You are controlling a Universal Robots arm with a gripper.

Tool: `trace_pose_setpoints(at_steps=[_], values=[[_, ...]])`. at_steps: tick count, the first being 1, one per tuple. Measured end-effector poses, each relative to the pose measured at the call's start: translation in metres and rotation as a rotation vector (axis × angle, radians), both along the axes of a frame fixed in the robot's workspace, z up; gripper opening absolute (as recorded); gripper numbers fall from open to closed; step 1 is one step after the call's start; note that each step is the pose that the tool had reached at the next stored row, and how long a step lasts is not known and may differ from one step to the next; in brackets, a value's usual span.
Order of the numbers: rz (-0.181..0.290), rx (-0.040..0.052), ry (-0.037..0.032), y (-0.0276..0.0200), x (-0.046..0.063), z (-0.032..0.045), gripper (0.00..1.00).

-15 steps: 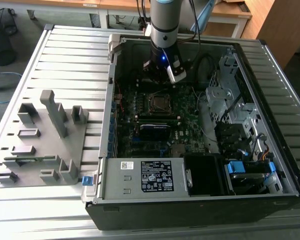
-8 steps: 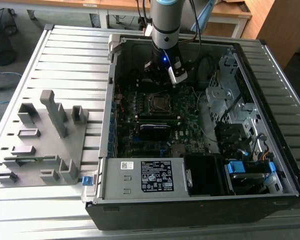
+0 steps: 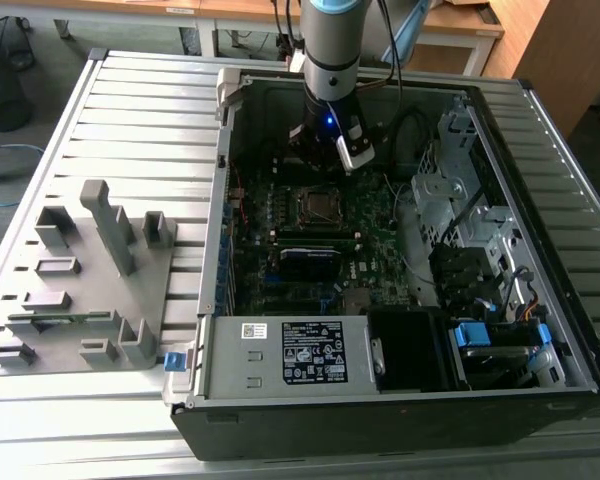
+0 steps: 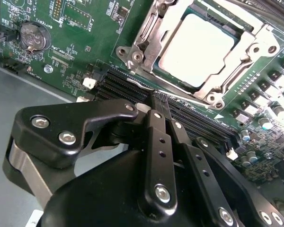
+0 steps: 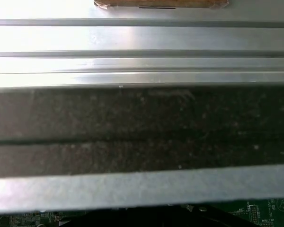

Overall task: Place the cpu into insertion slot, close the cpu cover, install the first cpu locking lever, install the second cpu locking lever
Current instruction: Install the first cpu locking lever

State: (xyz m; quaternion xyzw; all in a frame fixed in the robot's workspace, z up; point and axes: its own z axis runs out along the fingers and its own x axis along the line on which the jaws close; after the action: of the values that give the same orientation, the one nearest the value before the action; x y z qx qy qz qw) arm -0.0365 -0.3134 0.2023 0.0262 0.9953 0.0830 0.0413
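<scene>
**CPU seated under closed cover, gripper just above board**

Open computer case (image 3: 400, 250) lying on a slatted metal table (image 3: 150, 110), with a grey fixture block (image 3: 90, 280) well apart toward the exterior view's left. Green motherboard (image 3: 310, 240) flat inside the case. Arm (image 3: 330, 40) reaching down into the case, beyond the socket in the exterior view. Gripper (image 4: 158, 106) low over the board in the second wrist view, fingers (image 4: 161, 142) pressed together with nothing between them, tips over the black memory slots (image 4: 128, 87) just beside the insertion slot (image 4: 203, 47). CPU cover (image 4: 146, 35) lying flat around the cpu (image 4: 196, 49), whose silver-grey top shows through the square opening. Position of the locking levers not clear. Coin battery (image 4: 33, 37) near the board's edge.
</scene>
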Motion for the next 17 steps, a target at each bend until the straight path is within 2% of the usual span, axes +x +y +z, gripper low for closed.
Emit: trace_pose_setpoints(at_steps=[4,17], values=[[0.000,-0.0029,0.0000,0.0000,0.0000,-0.0006,0.11],[-0.001,-0.0207,0.0001,0.0000,0.0000,-0.0028,0.11]])
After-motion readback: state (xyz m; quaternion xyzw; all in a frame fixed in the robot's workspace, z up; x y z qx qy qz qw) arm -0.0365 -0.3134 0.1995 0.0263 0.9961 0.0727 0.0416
